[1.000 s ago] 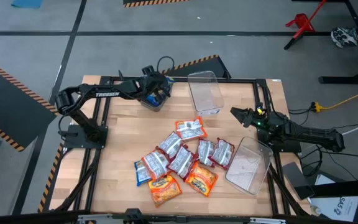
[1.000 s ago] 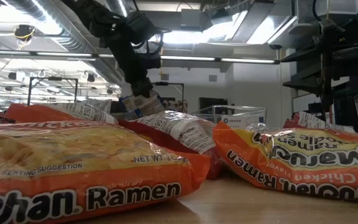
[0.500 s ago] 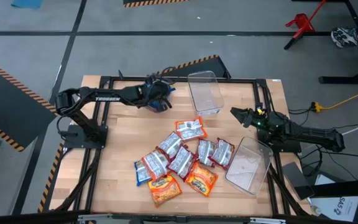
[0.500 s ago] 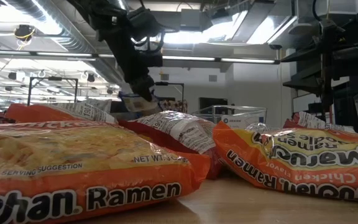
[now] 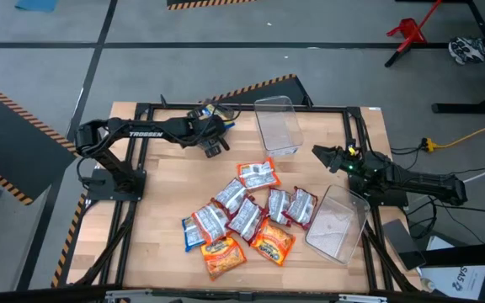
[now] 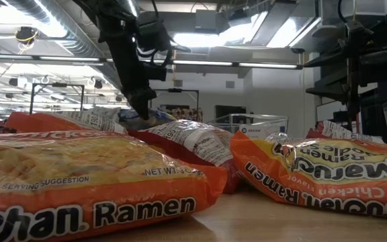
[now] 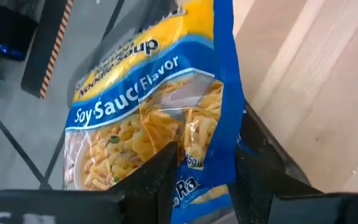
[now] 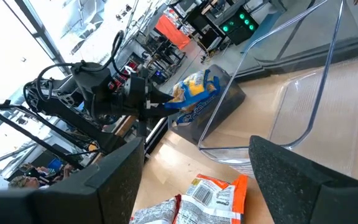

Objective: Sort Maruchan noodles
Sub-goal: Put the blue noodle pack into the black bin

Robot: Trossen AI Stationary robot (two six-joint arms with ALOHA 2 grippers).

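- Left gripper (image 5: 213, 133): jaws part open around a blue-and-yellow soy sauce packet (image 7: 160, 106), between the two fingers (image 7: 151, 180) above the far part of the table (image 5: 167, 194), just left of the upright clear bin (image 5: 278, 124)
- Soy sauce packet: rests tilted in the dark bin at the table's far edge, beside the upright clear bin and outside it
- Remaining noodle packets (image 5: 247, 215): a loose pile of orange, red-and-silver and blue ones on the table, in front of the upright clear bin
- Right gripper (image 5: 322, 153): jaws open, empty, right of the upright clear bin, above a second clear bin (image 5: 337, 223) standing upright
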